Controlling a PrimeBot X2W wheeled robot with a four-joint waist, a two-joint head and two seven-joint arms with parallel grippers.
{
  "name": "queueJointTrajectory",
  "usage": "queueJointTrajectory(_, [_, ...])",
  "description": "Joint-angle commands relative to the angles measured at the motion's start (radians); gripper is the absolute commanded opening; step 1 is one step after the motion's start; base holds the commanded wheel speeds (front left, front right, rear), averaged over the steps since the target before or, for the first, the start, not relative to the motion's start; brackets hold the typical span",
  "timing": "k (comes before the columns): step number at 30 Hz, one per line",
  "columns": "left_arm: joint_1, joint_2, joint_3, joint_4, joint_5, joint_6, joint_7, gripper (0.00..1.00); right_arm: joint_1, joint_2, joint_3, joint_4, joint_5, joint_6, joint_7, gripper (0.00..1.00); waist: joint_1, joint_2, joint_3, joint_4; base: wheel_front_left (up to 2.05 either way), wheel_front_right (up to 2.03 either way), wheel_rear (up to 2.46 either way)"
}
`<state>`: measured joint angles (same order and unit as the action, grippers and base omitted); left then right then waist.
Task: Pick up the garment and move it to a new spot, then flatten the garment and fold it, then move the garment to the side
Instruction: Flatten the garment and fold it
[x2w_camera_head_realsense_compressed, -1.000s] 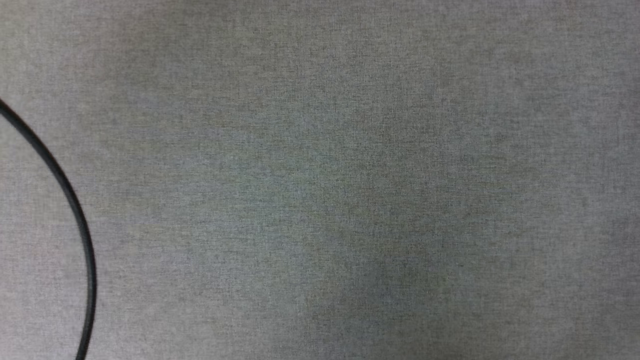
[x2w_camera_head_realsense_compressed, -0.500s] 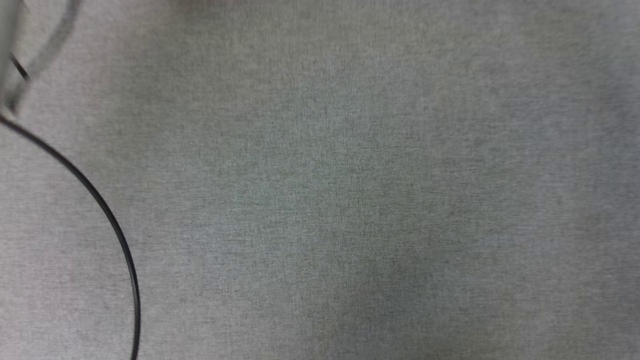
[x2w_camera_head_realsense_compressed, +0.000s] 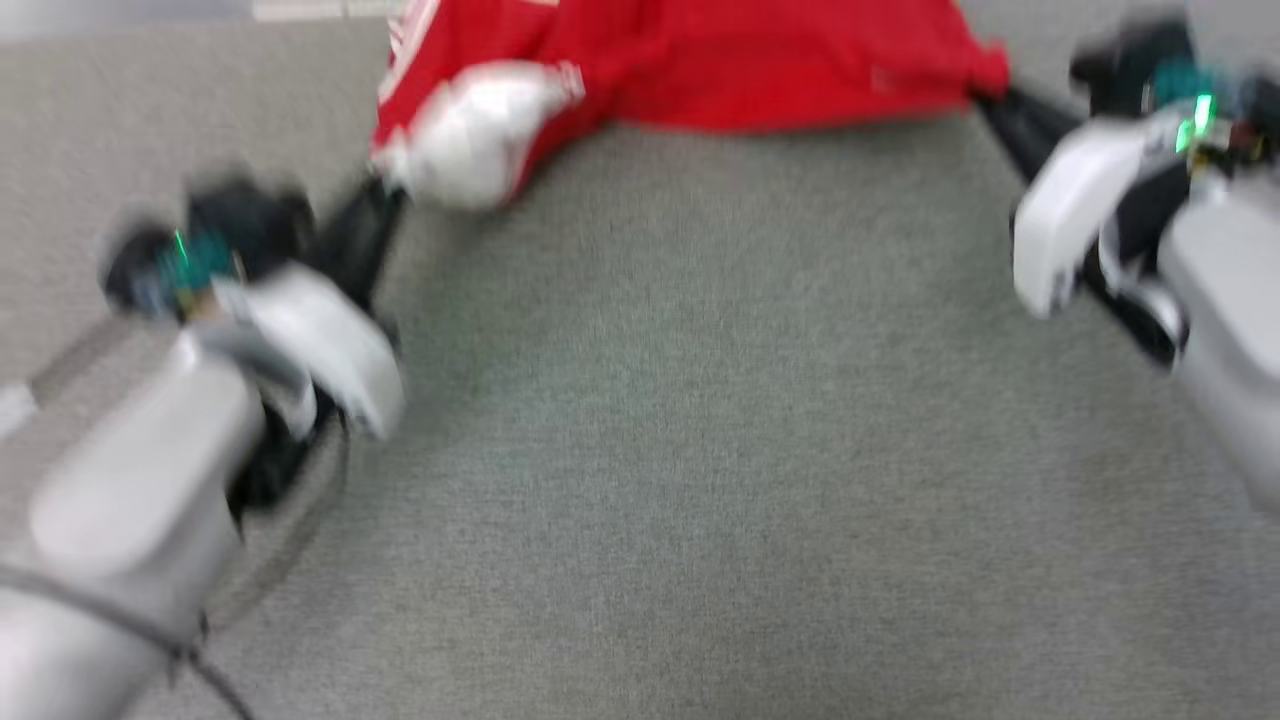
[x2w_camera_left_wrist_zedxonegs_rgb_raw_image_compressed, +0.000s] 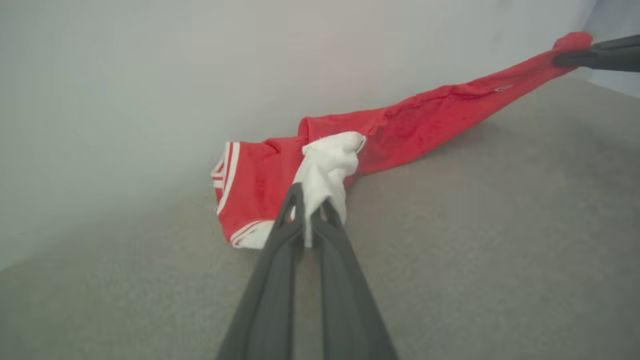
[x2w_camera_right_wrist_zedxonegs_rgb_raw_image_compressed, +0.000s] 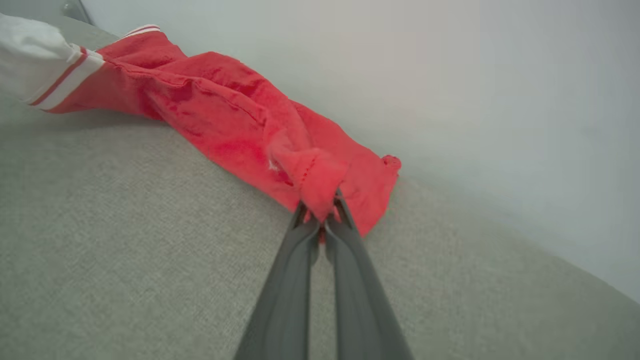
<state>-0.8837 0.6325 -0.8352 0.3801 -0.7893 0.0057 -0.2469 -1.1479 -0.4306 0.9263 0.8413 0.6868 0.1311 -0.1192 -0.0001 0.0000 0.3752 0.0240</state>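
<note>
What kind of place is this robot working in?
Probably a clothes-folding test area: a grey cloth-covered surface, a pale wall, and a red jersey T-shirt gripped by the left pincer and right pincer.

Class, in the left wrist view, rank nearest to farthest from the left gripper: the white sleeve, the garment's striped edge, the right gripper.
1. white sleeve, pinched in the left gripper.
2. striped edge, just left of the sleeve.
3. right gripper, far upper right, holding the other end of the garment.
</note>
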Motion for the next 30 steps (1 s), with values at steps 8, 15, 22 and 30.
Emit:
queueJointTrajectory(8, [0.387,0.079,-0.055,-0.265,-0.068,0.169,0.017,0.0,0.275,-0.118,0.069,-0.108,0.088,-0.001,-0.019,0.0,0.0001,0.0,-0.187,-0.004,0.0,0.0,0.0])
queueJointTrajectory(15, [0.637,0.146,-0.081,-0.421,-0.139,0.278,0.015,0.0,0.493,-0.206,0.093,-0.206,0.143,-0.001,-0.009,0.0,0.0001,0.0,-0.275,-0.01,0.0,0.0,0.0])
queueJointTrajectory(22, [0.833,0.171,-0.077,-0.465,-0.219,0.314,-0.004,0.0,0.674,-0.275,0.055,-0.294,0.165,-0.001,-0.008,0.0,0.0001,0.0,-0.336,-0.014,0.0,0.0,0.0])
queueJointTrajectory(30, [1.004,0.19,-0.08,-0.503,-0.291,0.318,-0.012,0.0,0.855,-0.347,-0.006,-0.421,0.165,-0.001,0.05,0.0,0.0001,0.0,-0.384,-0.02,0.0,0.0,0.0])
